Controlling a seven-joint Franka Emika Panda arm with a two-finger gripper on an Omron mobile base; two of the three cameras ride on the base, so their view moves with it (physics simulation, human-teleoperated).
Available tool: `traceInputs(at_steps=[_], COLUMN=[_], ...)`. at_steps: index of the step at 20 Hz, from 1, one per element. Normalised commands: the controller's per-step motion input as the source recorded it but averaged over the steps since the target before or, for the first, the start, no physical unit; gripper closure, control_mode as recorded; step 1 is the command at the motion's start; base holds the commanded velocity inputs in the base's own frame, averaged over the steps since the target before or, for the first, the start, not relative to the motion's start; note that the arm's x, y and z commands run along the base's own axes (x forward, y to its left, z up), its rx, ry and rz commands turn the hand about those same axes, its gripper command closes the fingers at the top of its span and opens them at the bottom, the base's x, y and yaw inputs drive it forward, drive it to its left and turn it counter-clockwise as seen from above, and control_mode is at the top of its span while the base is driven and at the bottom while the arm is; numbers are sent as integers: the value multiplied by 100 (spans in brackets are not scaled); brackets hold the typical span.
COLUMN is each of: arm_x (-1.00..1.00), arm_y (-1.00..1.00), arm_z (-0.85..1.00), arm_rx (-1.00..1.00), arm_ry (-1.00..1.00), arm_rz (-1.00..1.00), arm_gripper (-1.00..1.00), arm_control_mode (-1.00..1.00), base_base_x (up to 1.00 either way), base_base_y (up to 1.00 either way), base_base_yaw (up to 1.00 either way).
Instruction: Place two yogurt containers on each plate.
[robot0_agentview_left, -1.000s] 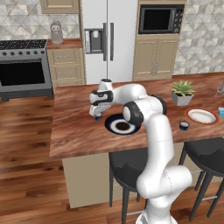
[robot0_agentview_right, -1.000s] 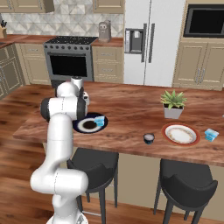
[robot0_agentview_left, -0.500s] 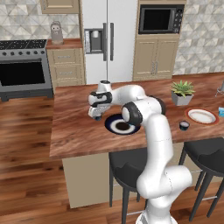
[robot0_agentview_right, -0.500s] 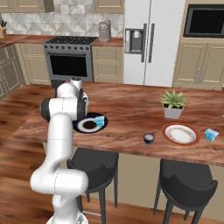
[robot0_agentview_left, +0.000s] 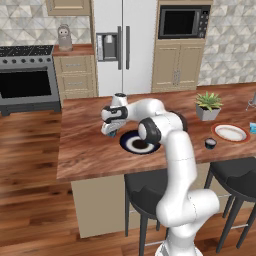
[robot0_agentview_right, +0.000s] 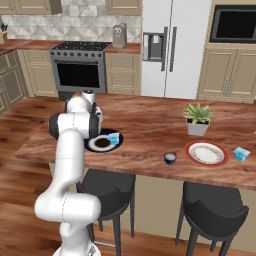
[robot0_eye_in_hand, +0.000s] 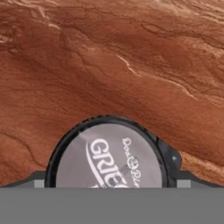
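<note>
My jaws (robot0_agentview_left: 111, 131) stand wide around a dark round yogurt container (robot0_eye_in_hand: 109, 153) directly below; beside them, the navy plate (robot0_agentview_right: 95, 145) carries one blue container (robot0_agentview_right: 114, 138); three remain.

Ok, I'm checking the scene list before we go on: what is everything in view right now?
Dark cups: two, pale tops; one on the counter between the finger tips, one left of the red plate.
Blue cups: two; one on the navy plate, one right of the red plate.
Navy plate: one, on the counter by the arm.
Red plate: one, cream centre.
Plant: one, green, behind the red plate.
Counter: one, brown wood.
Stools: two, black, below the counter.
Stove, fridge, microwave: back wall.
Gripper: open, over the dark cup.
</note>
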Motion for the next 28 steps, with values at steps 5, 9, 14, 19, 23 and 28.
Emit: traceInputs(at_steps=[5, 9, 14, 19, 23, 28], arm_x=[-2, -36, -59, -100, -100, -48], arm_y=[1, 0, 0, -25, -40, -30], arm_z=[-1, 18, 23, 18, 24, 74], arm_rx=[0, -4, -6, -1, 0, 3], arm_ry=[0, -14, -24, -22, -19, -7], arm_rz=[0, 0, 0, 0, 0, 0], arm_gripper=[100, 100, 100, 100, 100, 100], arm_control_mode=[-100, -100, -100, -100, -100, -100], base_base_x=[0, 0, 0, 0, 0, 0], base_base_y=[0, 0, 0, 0, 0, 0], base_base_yaw=[0, 0, 0, 0, 0, 0])
